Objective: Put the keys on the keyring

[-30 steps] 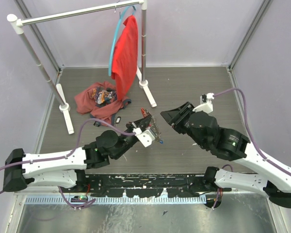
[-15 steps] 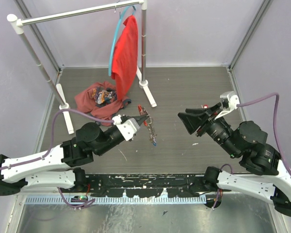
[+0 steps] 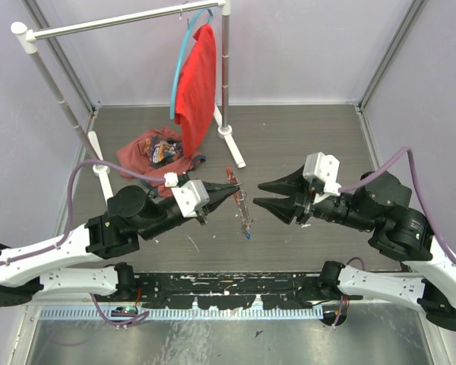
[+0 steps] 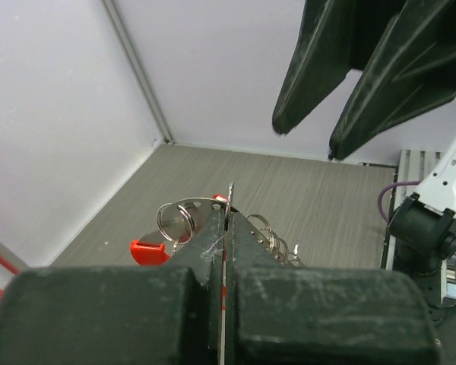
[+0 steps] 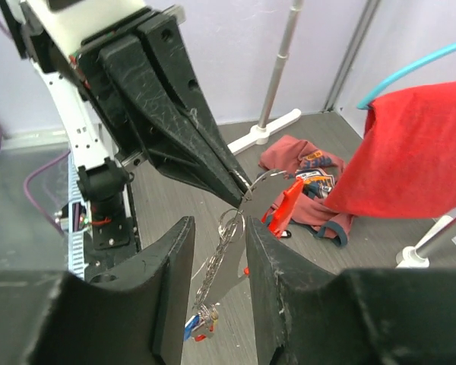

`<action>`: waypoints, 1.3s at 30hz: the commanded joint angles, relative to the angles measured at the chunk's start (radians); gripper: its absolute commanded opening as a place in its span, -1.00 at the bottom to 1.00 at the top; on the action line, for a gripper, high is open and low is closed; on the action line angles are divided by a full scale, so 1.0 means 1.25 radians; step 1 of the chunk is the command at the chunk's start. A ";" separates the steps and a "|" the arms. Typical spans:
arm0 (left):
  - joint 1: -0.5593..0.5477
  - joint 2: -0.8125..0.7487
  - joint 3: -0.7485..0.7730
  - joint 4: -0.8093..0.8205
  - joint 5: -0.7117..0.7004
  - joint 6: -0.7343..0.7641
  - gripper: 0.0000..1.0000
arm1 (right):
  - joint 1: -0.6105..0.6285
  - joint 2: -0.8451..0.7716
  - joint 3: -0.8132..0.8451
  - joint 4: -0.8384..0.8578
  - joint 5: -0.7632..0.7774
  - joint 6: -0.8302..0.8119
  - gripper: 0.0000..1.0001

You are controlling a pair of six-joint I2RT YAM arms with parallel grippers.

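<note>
Closing in: the right hand [image 3: 259, 194], jaws parted and empty, has swung back from the right to just beside the keyring [image 3: 239, 201]. The left hand [image 3: 230, 192] pinches the ring tight above the table [image 3: 304, 144], keys [image 3: 247, 228] dangling below. Half a second earlier the hands stood well apart, so a threading attempt looks near.

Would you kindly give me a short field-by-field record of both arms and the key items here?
left jaws: shut on the thin silvery metal keyring
right jaws: open, empty, facing the left jaws
silvery bead chain: hangs from the keyring
red oblong strap tag: beside the keyring
small keys with blue and red heads: at the chain's lower end
background: red shirt on the white rack; crumpled reddish garment on the table
</note>
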 commanded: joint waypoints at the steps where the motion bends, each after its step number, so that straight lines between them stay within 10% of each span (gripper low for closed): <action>1: -0.001 -0.013 0.039 0.019 0.056 -0.026 -1.00 | 0.001 0.013 0.037 0.011 -0.087 -0.073 -0.23; 39: -0.001 -0.040 0.051 0.090 0.277 -0.108 -1.00 | 0.001 0.018 -0.034 0.218 -0.275 -0.082 -0.40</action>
